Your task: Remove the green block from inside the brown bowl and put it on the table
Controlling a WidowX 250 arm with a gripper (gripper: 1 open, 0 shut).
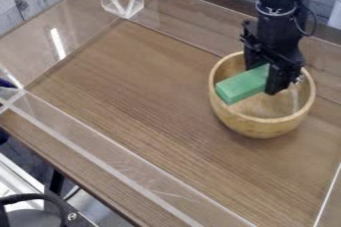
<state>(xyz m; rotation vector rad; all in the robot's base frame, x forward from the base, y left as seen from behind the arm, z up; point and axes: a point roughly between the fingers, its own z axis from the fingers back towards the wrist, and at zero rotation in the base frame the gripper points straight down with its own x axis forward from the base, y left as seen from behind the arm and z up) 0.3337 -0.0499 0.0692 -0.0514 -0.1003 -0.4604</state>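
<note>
The green block (242, 85) hangs tilted above the brown bowl (265, 117), its right end pinched between the black fingers of my gripper (276, 75). The gripper points straight down over the bowl's middle and is shut on the block. The block's lower left end sits at about rim height, over the bowl's left side. The bowl rests on the table (147, 112) at the right, and its inside below the block holds nothing else I can see.
Low clear acrylic walls (80, 17) border the tabletop. A small clear triangular bracket (123, 2) stands at the far corner. Wide bare wood-grain surface stretches left and in front of the bowl.
</note>
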